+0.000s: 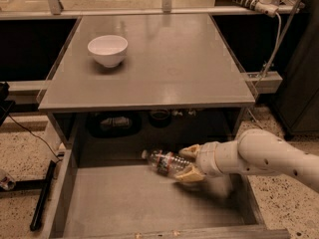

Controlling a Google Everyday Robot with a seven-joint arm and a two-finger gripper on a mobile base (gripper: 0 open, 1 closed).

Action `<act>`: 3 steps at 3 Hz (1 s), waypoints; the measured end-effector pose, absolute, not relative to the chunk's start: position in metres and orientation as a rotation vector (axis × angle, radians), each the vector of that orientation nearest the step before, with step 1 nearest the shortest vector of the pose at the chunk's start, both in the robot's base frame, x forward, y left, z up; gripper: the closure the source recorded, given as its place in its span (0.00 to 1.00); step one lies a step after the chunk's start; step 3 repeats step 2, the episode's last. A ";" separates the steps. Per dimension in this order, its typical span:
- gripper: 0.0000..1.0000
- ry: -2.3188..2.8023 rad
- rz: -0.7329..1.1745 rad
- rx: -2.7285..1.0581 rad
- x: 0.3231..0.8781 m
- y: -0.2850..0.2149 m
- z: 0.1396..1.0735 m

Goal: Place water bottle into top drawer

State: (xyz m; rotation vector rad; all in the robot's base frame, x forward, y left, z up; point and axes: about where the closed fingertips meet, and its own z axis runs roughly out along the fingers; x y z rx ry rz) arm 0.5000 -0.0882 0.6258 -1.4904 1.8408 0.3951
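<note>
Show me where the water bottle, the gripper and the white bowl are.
water bottle (pixel 162 161), camera view, clear body.
gripper (pixel 183 165), camera view, between fingertips, over top drawer (pixel 124 203).
white bowl (pixel 107 51), camera view, outer wall.

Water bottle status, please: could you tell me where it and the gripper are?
Gripper shut on water bottle, low inside the top drawer, right of centre. Bottle lying sideways, cap pointing left. White bowl up on the tabletop, not in the way.

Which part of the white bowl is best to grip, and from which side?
Probably its rim, from above, one finger inside: the white bowl stands upright, mouth open upward, on the tabletop. The claw is low in the top drawer, shut on the water bottle.
</note>
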 end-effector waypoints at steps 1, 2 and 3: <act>0.00 1.841 0.395 -1.490 0.500 -0.088 0.626; 0.00 1.841 0.395 -1.490 0.500 -0.088 0.626; 0.00 1.841 0.395 -1.490 0.500 -0.088 0.626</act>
